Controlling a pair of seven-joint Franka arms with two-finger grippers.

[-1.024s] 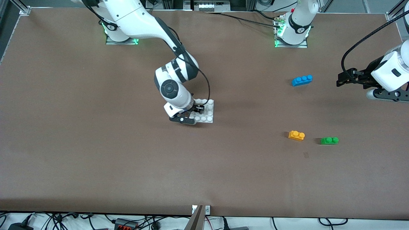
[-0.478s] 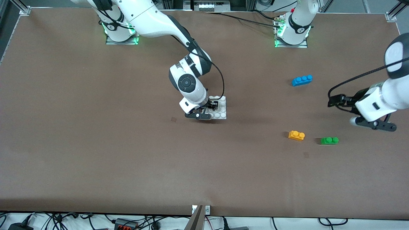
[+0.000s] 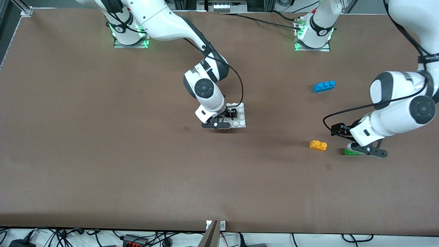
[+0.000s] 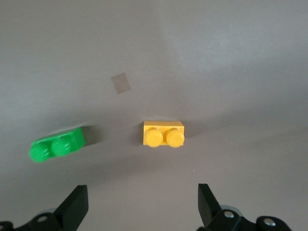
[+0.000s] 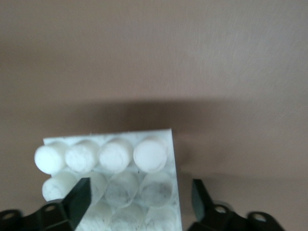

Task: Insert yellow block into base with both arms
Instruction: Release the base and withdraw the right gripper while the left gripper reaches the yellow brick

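The yellow block (image 3: 318, 145) lies on the brown table toward the left arm's end; it sits mid-frame in the left wrist view (image 4: 163, 134). My left gripper (image 3: 339, 129) hangs open and empty over the table close to it, its wide-apart jaws (image 4: 141, 202) short of the block. The white studded base (image 3: 242, 121) is mid-table. My right gripper (image 3: 233, 114) is opening to let go of it. In the right wrist view (image 5: 139, 195) one finger stands among the base's studs (image 5: 103, 156) and the other beside its edge.
A green two-stud brick (image 3: 348, 152) lies beside the yellow block toward the left arm's end, half covered by the left hand; it shows in the left wrist view (image 4: 57, 144). A blue three-stud brick (image 3: 324, 86) lies farther from the front camera.
The right gripper has moved the base toward the left arm's end. The left arm has swung in from the table's end and come down beside the yellow block, partly covering the green brick.
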